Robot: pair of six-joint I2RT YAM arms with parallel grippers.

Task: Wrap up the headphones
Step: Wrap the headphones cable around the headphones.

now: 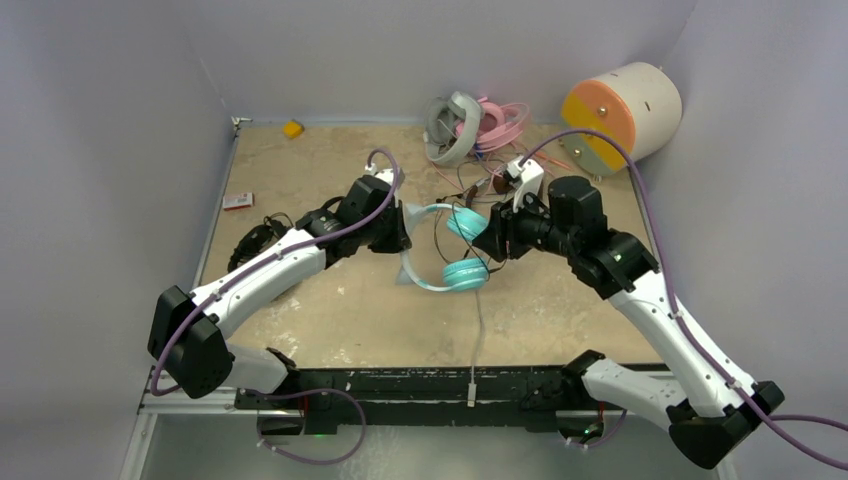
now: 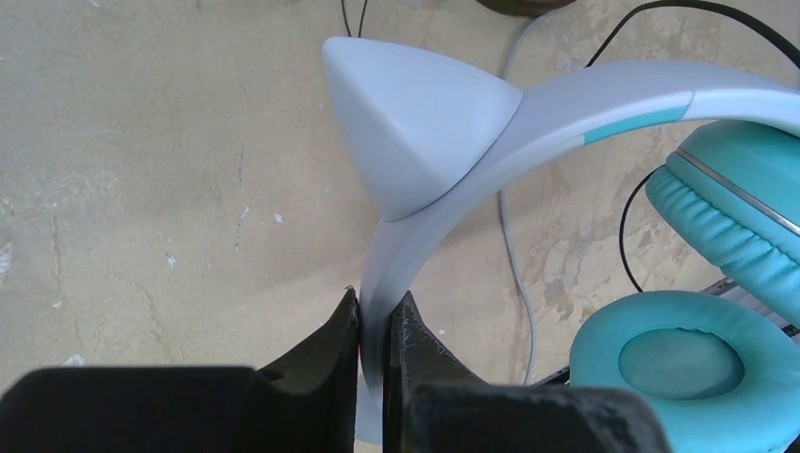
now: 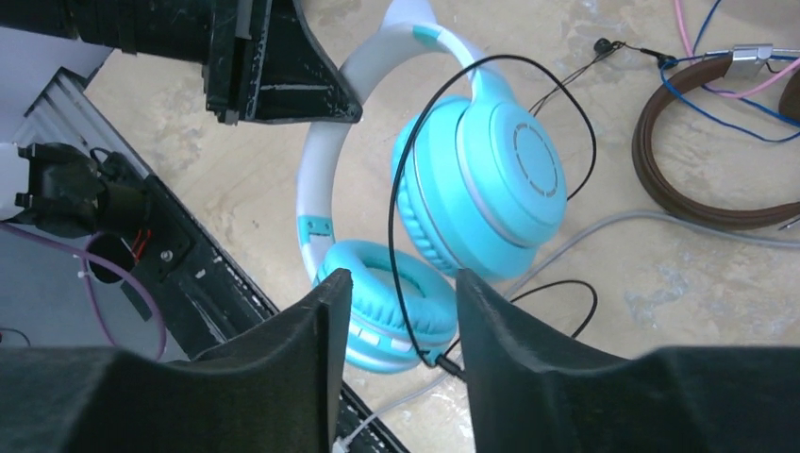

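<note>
The teal-and-white over-ear headphones (image 1: pixel 464 272) with cat-ear points are held up in the air over the middle of the beige stone-look table (image 1: pixel 330 310), between the two arms. The left gripper (image 2: pixel 375 316) is clenching the white plastic headband (image 2: pixel 566 104), its black jaws pressing the band's two faces just below one ear point; it is standing at the headphones' 9 o'clock in the top view. The right gripper (image 3: pixel 404 283) is hovering at their 3 o'clock with its jaws partly apart. The thin black cable (image 3: pixel 394 236) is running through that gap, and the lower teal ear cup (image 3: pixel 396 321) is showing behind it; I cannot tell whether the jaws are touching either one. Farther out, a brown-and-silver pair (image 3: pixel 679 203) is lying toward 1 o'clock, and grey-white (image 1: pixel 455 125) and pink (image 1: pixel 500 122) pairs are lying tangled at 12 o'clock by the back wall.
</note>
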